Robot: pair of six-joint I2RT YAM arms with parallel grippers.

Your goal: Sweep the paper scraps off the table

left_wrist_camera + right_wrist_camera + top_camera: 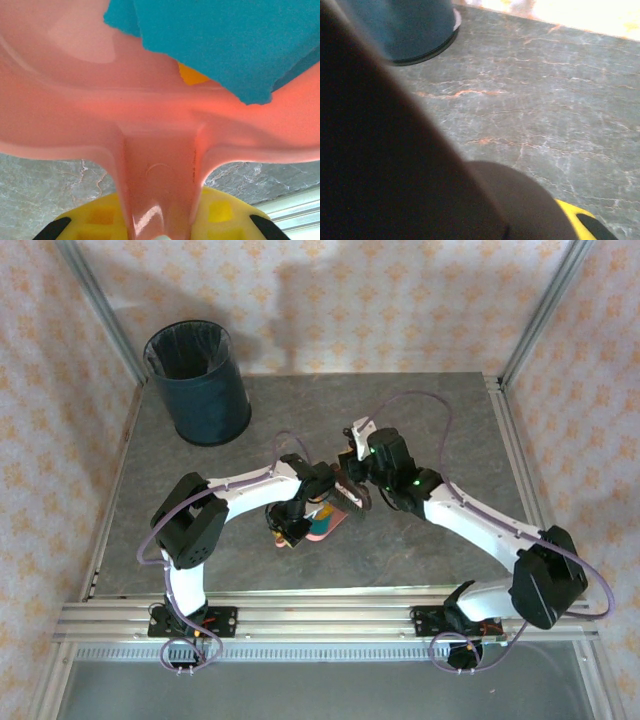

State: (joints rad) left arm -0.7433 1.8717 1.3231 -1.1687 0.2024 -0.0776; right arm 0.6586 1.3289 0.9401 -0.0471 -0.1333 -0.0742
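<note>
A pink dustpan (pixel 323 524) is held just above the table (pixel 440 420) near its middle, and my left gripper (pixel 288 524) is shut on its handle (pixel 159 180). Yellow fingers (pixel 220 212) flank that handle in the left wrist view. Teal-blue paper scraps (pixel 225 40) and an orange-yellow one (pixel 192 75) lie inside the pan (pixel 75 85). My right gripper (pixel 354 476) is shut on a dark brush (pixel 351 494), which hangs right beside the pan's far edge. The brush (pixel 385 165) is a dark blur in the right wrist view, next to one yellow finger (pixel 575 219).
A dark blue round bin (pixel 197 382) with a black liner stands at the table's far left corner, also seen as the bin (pixel 410 30) in the right wrist view. Aluminium rails (pixel 330 618) edge the table. Patterned walls close in the sides and back.
</note>
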